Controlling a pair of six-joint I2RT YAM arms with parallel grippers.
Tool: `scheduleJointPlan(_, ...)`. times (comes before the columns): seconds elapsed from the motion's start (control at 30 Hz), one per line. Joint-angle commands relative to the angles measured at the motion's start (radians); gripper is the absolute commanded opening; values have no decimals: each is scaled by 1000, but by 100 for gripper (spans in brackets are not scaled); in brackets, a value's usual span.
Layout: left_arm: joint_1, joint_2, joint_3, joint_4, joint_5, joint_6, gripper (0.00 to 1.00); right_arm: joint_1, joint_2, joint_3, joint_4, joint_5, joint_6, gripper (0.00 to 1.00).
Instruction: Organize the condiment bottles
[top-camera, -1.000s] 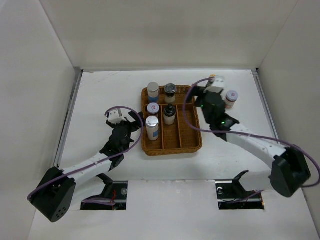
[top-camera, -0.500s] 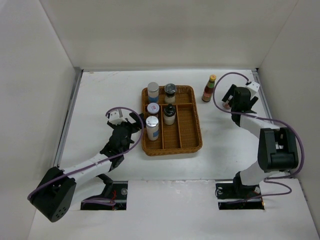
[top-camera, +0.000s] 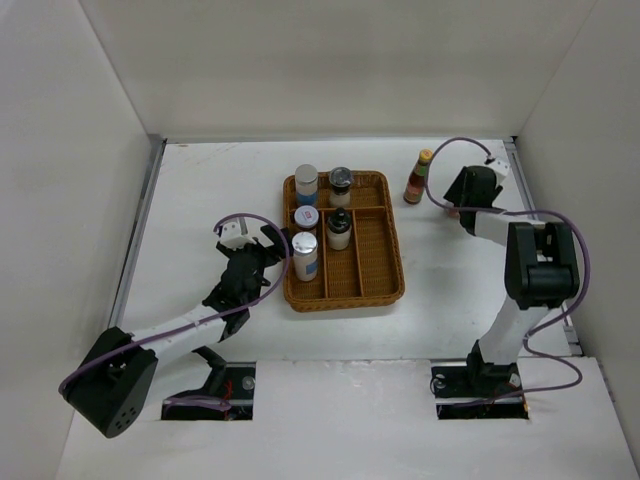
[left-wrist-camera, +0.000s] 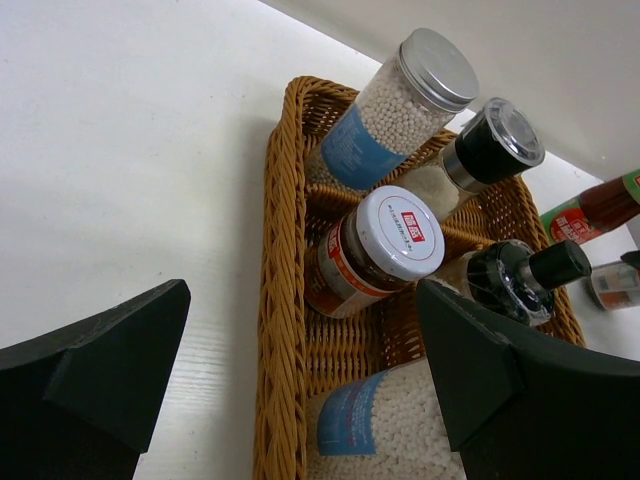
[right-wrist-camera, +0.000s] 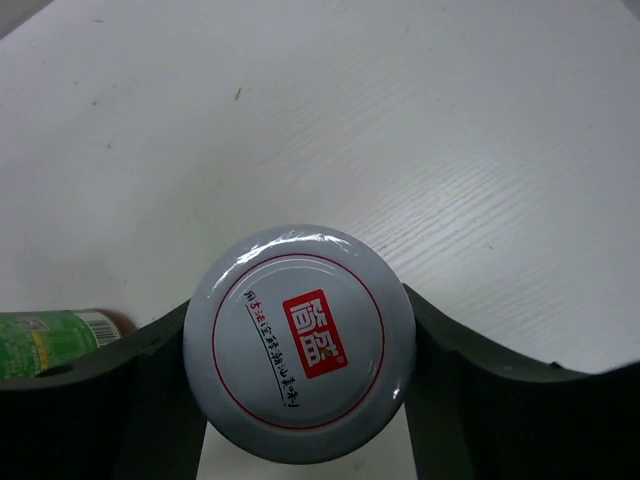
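Five bottles stood in the brown wicker divided tray (top-camera: 378, 255) at the middle of the top view. A white silver-capped jar (top-camera: 306, 181) and a grey-lidded shaker (top-camera: 341, 181) stood at its upper end. A white-lidded jar with a red logo (top-camera: 306, 217) and a black-capped bottle (top-camera: 339, 229) stood just below them. Another silver-capped white jar (top-camera: 305, 255) was lowest on the left. That much of the sorting was judged done.

Two bottles were left on the white worktop (top-camera: 200, 190), at the upper right of the frame. One was the slim dark-red sauce bottle with a yellow cap (top-camera: 417, 177), upright near the tray. The other was a second red-logo white-lidded jar (right-wrist-camera: 300, 355), upright just right of it. In the wrist view the right gripper (right-wrist-camera: 300, 340) was set over this jar, its fingers (right-wrist-camera: 460, 390) closed against both sides. The jar was not seen lifted from the worktop.

The left gripper (top-camera: 265, 255) was held beside the tray's left rim. Its fingers (left-wrist-camera: 100, 360) were spread wide with nothing between them.
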Motion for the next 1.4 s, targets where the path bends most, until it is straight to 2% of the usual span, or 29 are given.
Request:
scheduleJointPlan(0.0,5,-19,0,51,5,-11,99,35,-129,-42,96,68,26,57)
scheduleJointPlan(0.1,7,-14,0,51,7,-11,99,141,-299,-169,155,164,40,55)
scheduleJointPlan(0.2,5,-14,0,51,11,-12,99,265,-421,-230,138,224,15,55)
scheduleJointPlan(0.37,0,-25,-1,51,13,-12,99,525,-636,-304,2,290,-49,56)
scheduleJointPlan(0.57,7,-25,-1,51,13,-12,99,842,-843,-363,-146,318,-25,56)
scheduleJointPlan(0.73,8,-6,3,51,11,-12,98,997,-741,-291,-145,275,20,56)
scheduleJointPlan(1.07,31,-52,-17,50,-4,-11,98,1077,-512,-194,-36,223,-25,56)
scheduleJointPlan(1.37,86,-77,-57,47,-39,-66,98,1082,-297,-205,43,221,-49,58)
